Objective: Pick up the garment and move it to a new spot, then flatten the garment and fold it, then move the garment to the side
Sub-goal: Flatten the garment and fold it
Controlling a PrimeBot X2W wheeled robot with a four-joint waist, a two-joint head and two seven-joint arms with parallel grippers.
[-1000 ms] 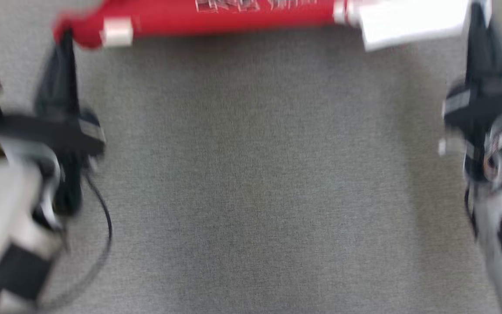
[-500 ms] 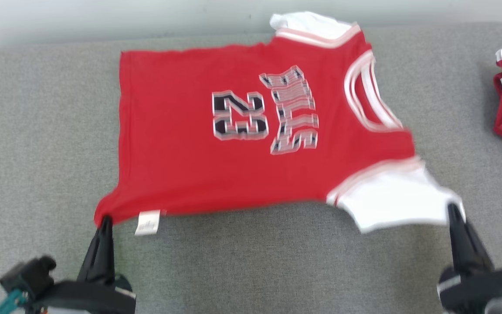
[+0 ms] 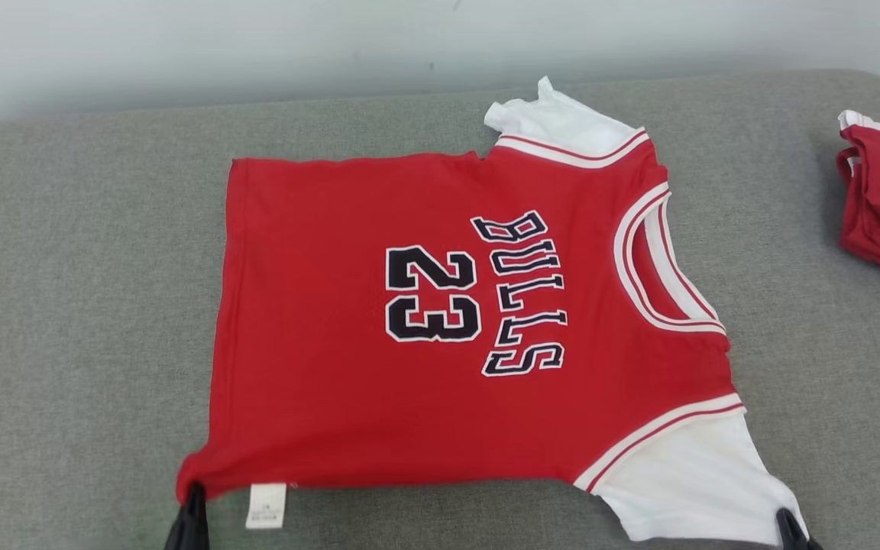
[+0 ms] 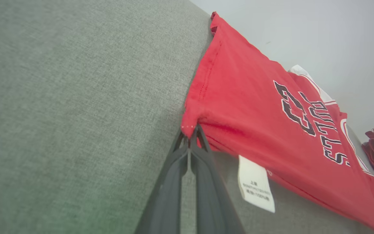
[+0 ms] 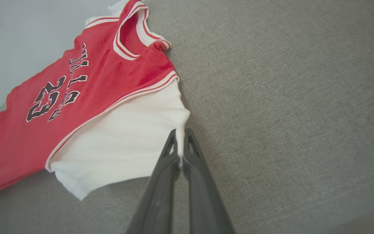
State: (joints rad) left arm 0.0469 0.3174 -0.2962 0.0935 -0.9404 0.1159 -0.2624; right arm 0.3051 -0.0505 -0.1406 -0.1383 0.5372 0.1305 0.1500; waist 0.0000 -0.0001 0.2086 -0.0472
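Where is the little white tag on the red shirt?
In the head view, the white tag sticks out from the near edge of the red shirt at lower left, just right of the left end effector pinching that corner.

The red jersey (image 3: 448,305), white-sleeved with black "BULLS 23" lettering facing up, lay spread almost flat ahead of both grippers. Its near hem corner was pinched in the left gripper (image 4: 192,131), a white label (image 4: 256,183) hanging just beside. The near sleeve's tip was pinched in the right gripper (image 5: 180,135).

Plain room — grey upholstered cushion (image 3: 88,305), pale wall (image 3: 180,53)
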